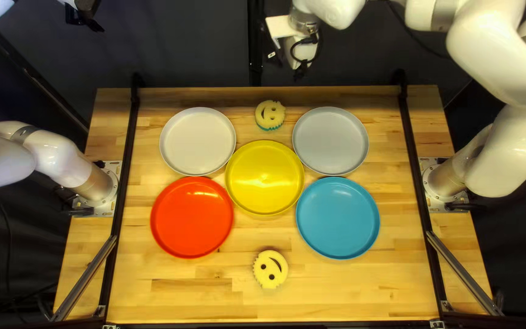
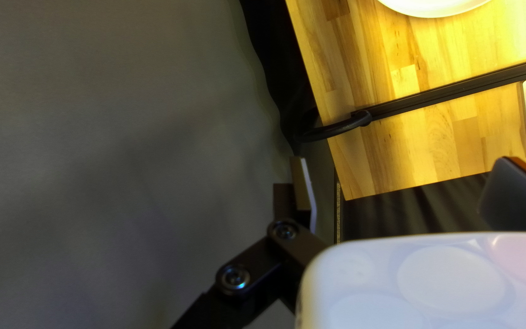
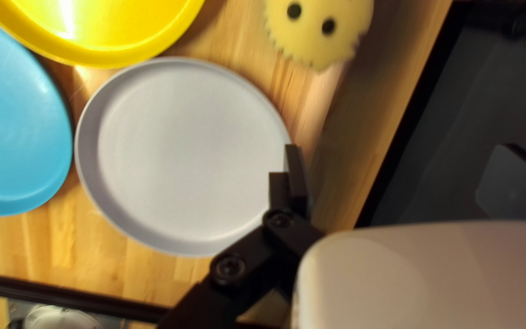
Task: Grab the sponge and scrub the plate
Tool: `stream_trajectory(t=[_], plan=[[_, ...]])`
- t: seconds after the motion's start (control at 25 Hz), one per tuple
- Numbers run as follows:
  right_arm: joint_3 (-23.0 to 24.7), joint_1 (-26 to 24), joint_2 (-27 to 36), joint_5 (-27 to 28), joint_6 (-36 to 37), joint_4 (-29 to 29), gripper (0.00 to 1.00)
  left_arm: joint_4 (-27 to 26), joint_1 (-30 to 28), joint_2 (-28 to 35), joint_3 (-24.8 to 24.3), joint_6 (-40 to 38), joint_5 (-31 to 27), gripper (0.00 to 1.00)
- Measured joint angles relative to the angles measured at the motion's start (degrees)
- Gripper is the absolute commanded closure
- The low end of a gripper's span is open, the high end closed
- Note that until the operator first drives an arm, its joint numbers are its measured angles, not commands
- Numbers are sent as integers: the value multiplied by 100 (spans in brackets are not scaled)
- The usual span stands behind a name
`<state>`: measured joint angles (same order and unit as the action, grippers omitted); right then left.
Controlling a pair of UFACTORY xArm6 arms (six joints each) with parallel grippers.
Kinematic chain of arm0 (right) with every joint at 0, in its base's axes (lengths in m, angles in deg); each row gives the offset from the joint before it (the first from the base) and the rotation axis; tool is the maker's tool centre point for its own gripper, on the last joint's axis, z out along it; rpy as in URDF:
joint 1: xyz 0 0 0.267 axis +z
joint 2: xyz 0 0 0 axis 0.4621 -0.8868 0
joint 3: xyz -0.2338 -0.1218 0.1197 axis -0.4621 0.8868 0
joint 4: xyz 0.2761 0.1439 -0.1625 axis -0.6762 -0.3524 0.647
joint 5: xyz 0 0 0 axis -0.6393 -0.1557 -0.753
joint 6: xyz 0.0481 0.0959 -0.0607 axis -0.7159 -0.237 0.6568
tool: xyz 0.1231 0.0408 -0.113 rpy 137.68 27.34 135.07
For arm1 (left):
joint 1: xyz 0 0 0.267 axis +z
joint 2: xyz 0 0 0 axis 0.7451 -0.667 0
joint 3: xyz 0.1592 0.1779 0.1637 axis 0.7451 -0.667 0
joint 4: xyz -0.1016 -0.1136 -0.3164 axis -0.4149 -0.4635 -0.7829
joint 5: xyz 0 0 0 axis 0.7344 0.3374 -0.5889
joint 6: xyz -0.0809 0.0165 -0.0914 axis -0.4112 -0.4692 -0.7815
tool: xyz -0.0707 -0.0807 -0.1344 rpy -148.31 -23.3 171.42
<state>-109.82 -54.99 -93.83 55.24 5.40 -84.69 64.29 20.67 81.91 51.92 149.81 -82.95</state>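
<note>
Yellow sponges (image 1: 270,269) | round, notched, smiley-faced | left gripper (image 1: 84,16), right gripper (image 1: 300,53): apart

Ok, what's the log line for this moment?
far sponge: on table, between white plate and grey plate | near sponge: on table | no sponge lifted | scrubbing: not underway

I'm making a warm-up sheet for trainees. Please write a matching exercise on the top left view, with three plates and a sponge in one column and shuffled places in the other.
1. Red plate
2. Yellow plate
3. Blue plate
4. Far sponge

A. At the right, nearer the camera than the grey plate
B. Beyond the middle plate, toward the table's far edge
C. At the left, nearer the camera than the white plate
D. In the middle, with four plates around it

Pairs: 1-C, 2-D, 3-A, 4-B
</note>
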Motion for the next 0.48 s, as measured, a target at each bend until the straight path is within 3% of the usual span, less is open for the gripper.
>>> stream_trajectory(t=[0.48], plan=[[-176, 73, -136, 118, -74, 103, 0, 0, 0, 0, 0, 0, 0, 0]])
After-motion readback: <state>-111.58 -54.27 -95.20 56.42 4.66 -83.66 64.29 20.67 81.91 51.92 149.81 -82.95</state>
